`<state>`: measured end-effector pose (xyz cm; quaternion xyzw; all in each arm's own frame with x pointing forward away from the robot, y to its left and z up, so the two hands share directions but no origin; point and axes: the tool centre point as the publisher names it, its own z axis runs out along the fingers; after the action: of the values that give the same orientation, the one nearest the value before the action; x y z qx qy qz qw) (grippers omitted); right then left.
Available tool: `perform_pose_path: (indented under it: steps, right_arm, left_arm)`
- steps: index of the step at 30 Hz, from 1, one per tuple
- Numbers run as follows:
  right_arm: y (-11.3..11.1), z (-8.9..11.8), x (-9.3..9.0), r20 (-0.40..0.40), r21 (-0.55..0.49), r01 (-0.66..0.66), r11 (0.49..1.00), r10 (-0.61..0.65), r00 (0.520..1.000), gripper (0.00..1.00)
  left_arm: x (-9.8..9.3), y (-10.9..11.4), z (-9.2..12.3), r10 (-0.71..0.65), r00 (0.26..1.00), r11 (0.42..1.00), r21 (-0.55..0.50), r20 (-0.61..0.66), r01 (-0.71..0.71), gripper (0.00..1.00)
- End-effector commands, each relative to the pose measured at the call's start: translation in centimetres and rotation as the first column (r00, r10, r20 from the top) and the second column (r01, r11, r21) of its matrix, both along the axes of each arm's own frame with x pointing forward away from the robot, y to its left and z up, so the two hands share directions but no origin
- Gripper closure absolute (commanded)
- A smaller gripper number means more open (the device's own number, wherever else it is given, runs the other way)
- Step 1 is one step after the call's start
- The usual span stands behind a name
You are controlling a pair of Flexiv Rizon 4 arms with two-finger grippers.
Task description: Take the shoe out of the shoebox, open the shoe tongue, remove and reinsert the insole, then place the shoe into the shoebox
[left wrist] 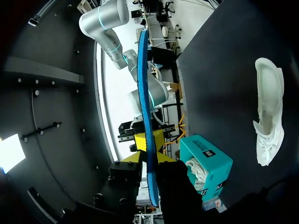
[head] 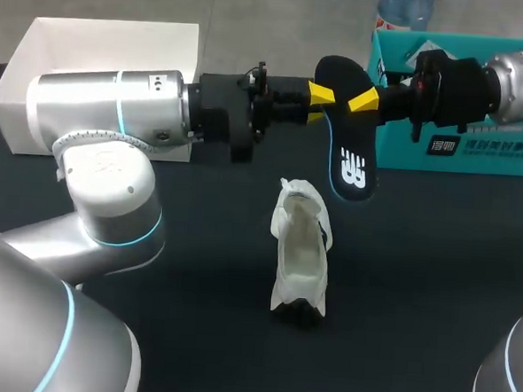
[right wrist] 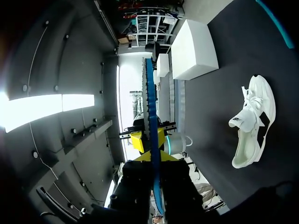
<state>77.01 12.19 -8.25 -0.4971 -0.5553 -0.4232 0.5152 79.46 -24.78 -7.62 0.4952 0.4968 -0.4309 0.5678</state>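
A dark insole (head: 347, 139) with a blue rim hangs in the air over the back of the table, held by my right gripper. My left gripper (head: 318, 105) is closing on its upper part from the left. My right gripper (head: 361, 102) is shut on it from the right, in front of the teal shoebox (head: 477, 151). In each wrist view the insole (left wrist: 145, 93) (right wrist: 150, 107) runs edge-on between that gripper's (left wrist: 149, 159) (right wrist: 155, 158) fingers. The white shoe (head: 301, 252) (left wrist: 269, 112) (right wrist: 252, 123) lies on the black table below the insole, its opening facing up.
A white box lid (head: 101, 62) (right wrist: 194, 49) stands at the back left behind my left arm. The teal shoebox (left wrist: 205, 161) holds crumpled white paper. The black table (head: 416, 285) spreads around the shoe.
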Motion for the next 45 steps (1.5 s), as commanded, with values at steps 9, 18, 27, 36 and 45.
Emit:
perform_pose_path:
  steps: [9, 18, 27, 36, 45]
  right_arm:
    - [0.2, 0.0, 0.2, -0.002, -0.002, -0.005, 1.000, 0.005, 1.000, 1.00]
    - [0.3, 0.0, 0.3, -0.002, 0.000, -0.004, 1.000, 0.004, 1.000, 1.00]
    - [0.3, -0.1, 0.3, 0.005, 0.009, -0.002, 1.000, 0.002, 1.000, 1.00]
    - [-1.3, -0.3, -0.8, 0.011, -0.006, 0.048, 0.999, -0.048, 0.999, 0.00]
    - [-4.3, -0.6, -2.8, 0.028, -0.114, 0.080, 0.990, -0.077, 0.997, 0.00]
  left_arm:
    - [-0.2, -0.2, -0.3, -0.009, 1.000, 1.000, 0.013, 0.000, 0.009, 0.76]
    - [-0.3, -0.6, -0.3, -0.014, 1.000, 1.000, 0.009, -0.007, 0.014, 0.97]
    - [-0.2, -0.2, -0.8, -0.006, 0.999, 1.000, 0.030, -0.053, 0.008, 1.00]
    - [0.2, 0.8, -0.7, 0.013, 0.992, 0.999, 0.037, -0.127, -0.008, 1.00]
    - [0.5, 1.9, -0.9, 0.038, 0.983, 0.998, 0.058, -0.180, -0.028, 1.00]
